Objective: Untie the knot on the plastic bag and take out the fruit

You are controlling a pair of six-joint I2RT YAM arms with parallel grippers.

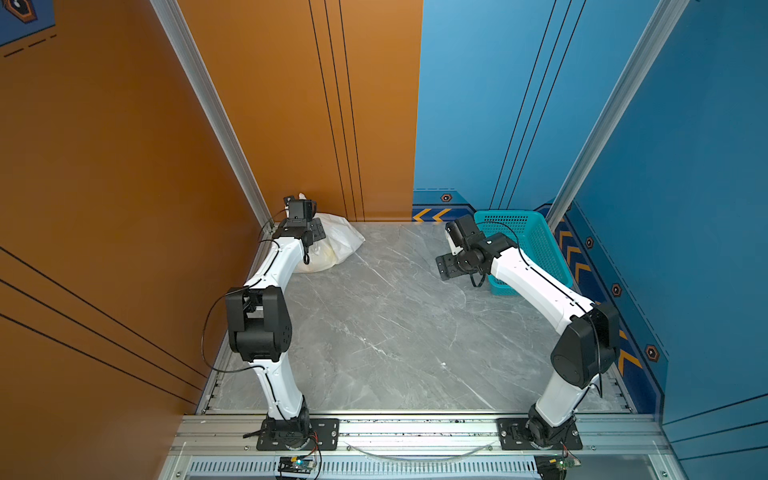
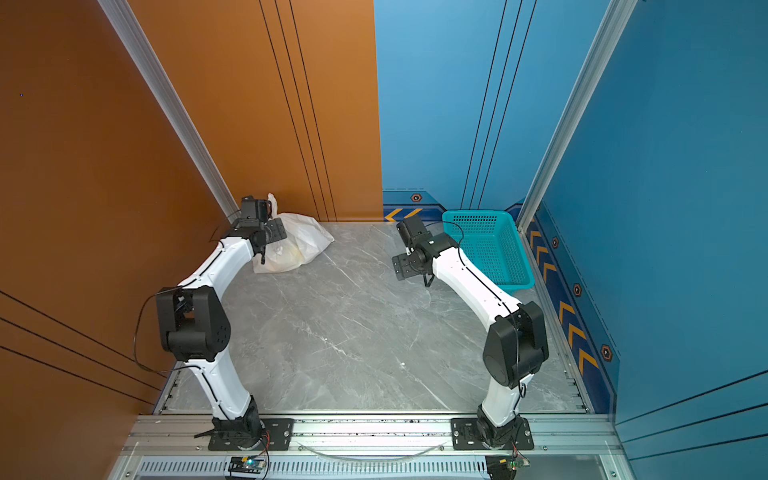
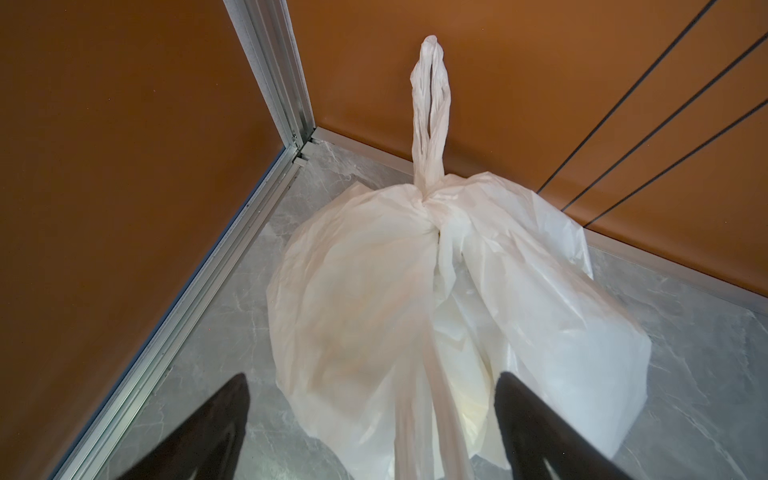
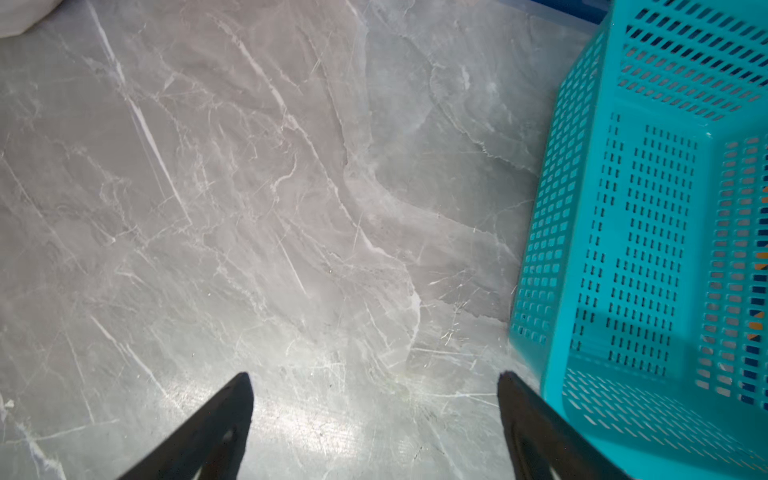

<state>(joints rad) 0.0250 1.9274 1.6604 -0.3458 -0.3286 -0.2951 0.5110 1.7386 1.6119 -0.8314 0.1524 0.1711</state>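
One white bag [image 3: 365, 299] sits in the table's far left corner against the orange wall. It is tied, and its knot [image 3: 430, 124] twists into a narrow tail standing upright. Through the plastic the fruit [image 2: 296, 254] shows only as a faint yellowish shade. The left claw [image 3: 374, 376] hangs over the bag, fingers spread wide, with a strip of plastic running between them unpinched. The right claw [image 4: 374, 374] is also spread wide and empty, above bare table [image 4: 249, 208] just beside the teal basket [image 4: 582, 249].
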